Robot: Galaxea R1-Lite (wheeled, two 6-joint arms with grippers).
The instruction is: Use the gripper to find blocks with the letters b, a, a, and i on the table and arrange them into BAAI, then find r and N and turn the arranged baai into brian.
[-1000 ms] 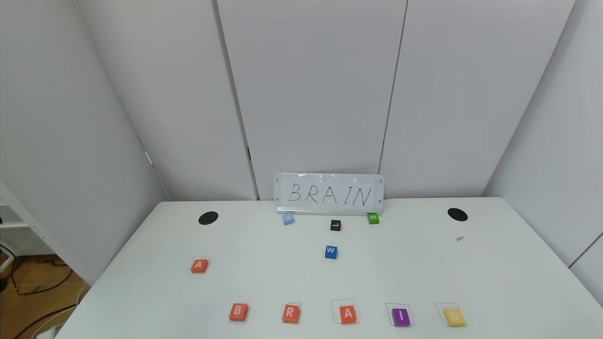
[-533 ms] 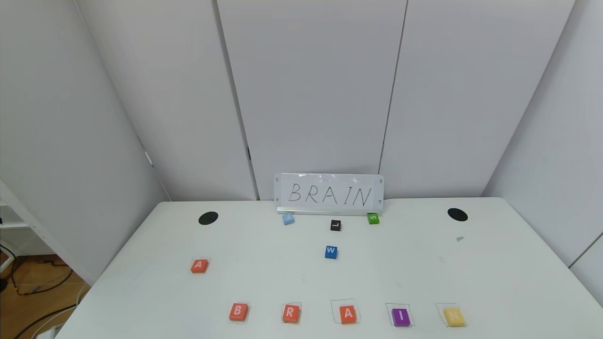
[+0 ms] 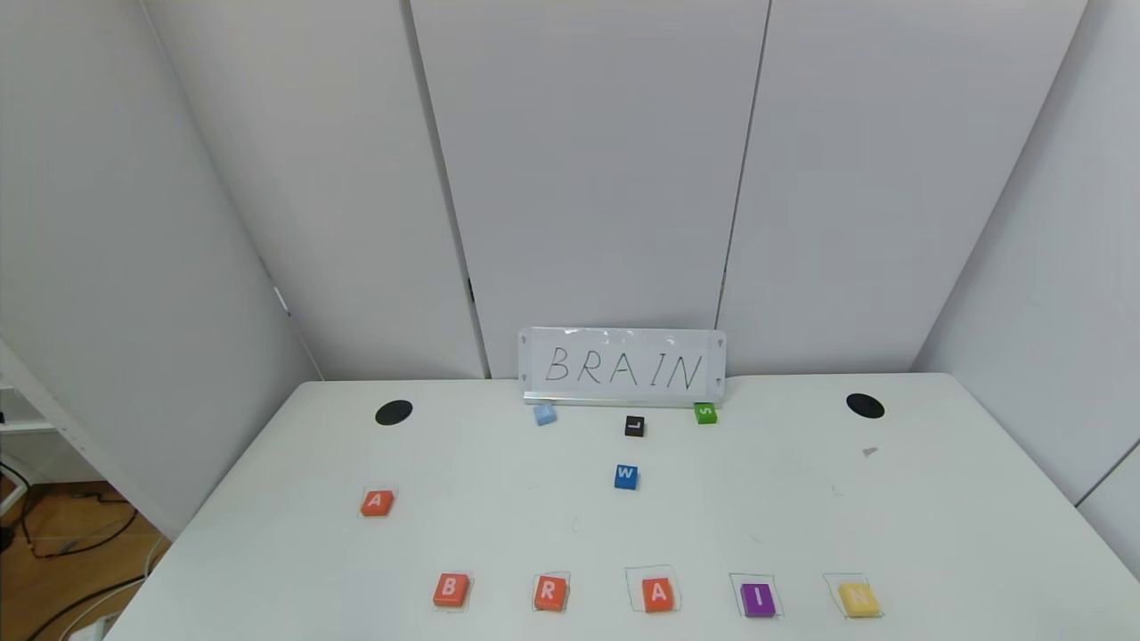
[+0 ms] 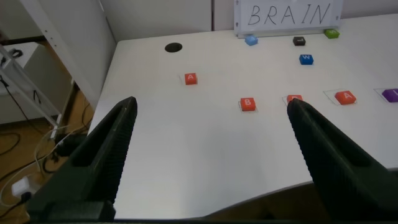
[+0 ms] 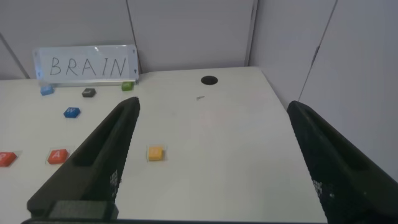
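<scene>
saw no change: b [image 3: 451, 589], r [image 3: 549, 592], a [image 3: 658, 594], i [image 3: 757, 599], n [image 3: 859, 599] lined up. word done. left gripper [image 4: 208, 155], right gripper [image 5: 214, 158] wide open, holding nothing.

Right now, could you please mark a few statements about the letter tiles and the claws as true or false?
1. The near row reads B, R, A, I, N. True.
2. The second orange A sits in that row. False: it lies apart, farther back on the robot's left.
3. The sign reads BRAIN. True.
4. The left claw holds a tile. False: it is open, empty, off the table's near edge.
5. The blue W touches the black L. False: they are apart.
</scene>
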